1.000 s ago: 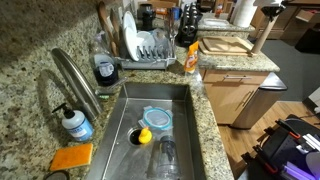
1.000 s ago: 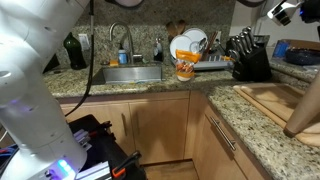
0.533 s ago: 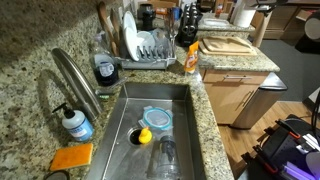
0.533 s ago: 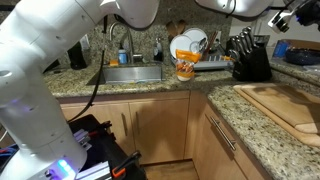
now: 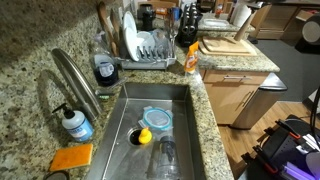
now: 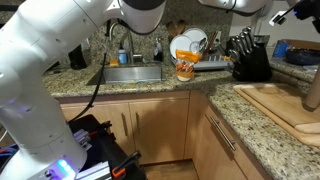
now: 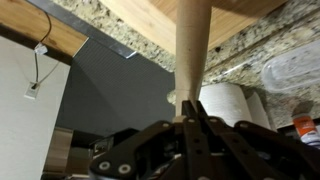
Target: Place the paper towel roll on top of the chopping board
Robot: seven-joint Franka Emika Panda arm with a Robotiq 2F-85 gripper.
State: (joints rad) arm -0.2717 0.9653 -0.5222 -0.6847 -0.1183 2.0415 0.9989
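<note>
The plain white paper towel roll [image 5: 241, 14] stood at the upper right, just beyond the light tan wooden chopping board [image 5: 228, 45], not on it. In the wrist view the gripper [image 7: 192, 118] appeared clamped on a tan wooden rod [image 7: 191, 50]. Grasping the roll looked not yet begun, and would call for freeing the jaws first.

Speckled granite countertop [image 6: 245, 118], turning a corner, carried on light wooden cabinets. Steel sink [image 5: 188, 140] let into one run, curved faucet [image 5: 72, 72] mounted at its edge. Beside the faucet: pump bottle of blue soap [image 5: 75, 123], upright; orange sponge [image 5: 70, 157] flat, just beside it. At the sink's end: dish rack [image 5: 150, 50] with white plates, standing on the stone. Orange pouch [image 5: 190, 58] upright, just beside the rack. Black knife block [image 6: 248, 60] further back, near the corner. Chopping board [image 6: 285, 105] lying flat on the other run, well apart from the sink.
</note>
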